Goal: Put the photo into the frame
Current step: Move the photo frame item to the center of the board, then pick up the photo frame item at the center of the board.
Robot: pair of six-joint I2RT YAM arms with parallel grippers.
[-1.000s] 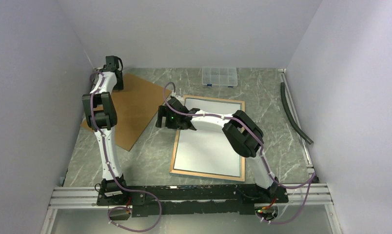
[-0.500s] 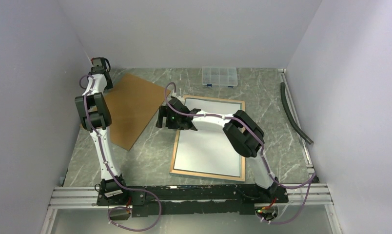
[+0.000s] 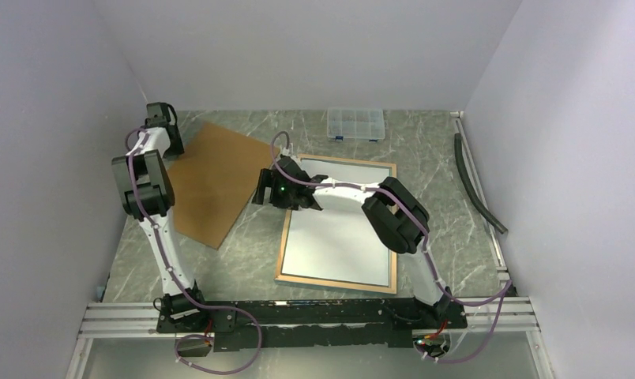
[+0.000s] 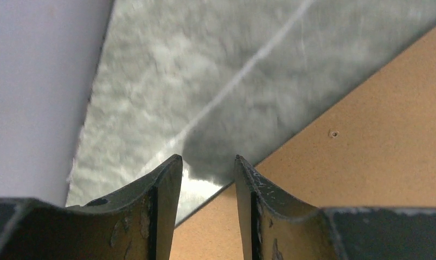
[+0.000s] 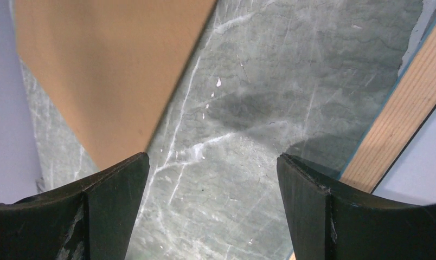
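The frame (image 3: 336, 283) lies rear side up right of centre, its tan wood border round a white sheet (image 3: 342, 229), which looks like the photo's plain back. My right gripper (image 3: 261, 189) hangs open just off the frame's left edge. In the right wrist view its wide-spread tips (image 5: 213, 157) bracket bare table, with the frame's wood edge (image 5: 400, 114) at the right. My left gripper (image 3: 166, 128) is at the back left by the wall. There its fingers (image 4: 207, 160) stand apart over the edge of the brown board (image 4: 367, 141), gripping nothing.
The brown backing board (image 3: 216, 178) lies flat left of the frame. A clear compartment box (image 3: 355, 123) sits at the back, and a dark hose (image 3: 476, 185) runs along the right wall. The walls (image 3: 54, 158) stand close on the left and right.
My left gripper has swung left from over the board's far corner toward the wall. The board has shifted slightly. The right arm has hardly moved.
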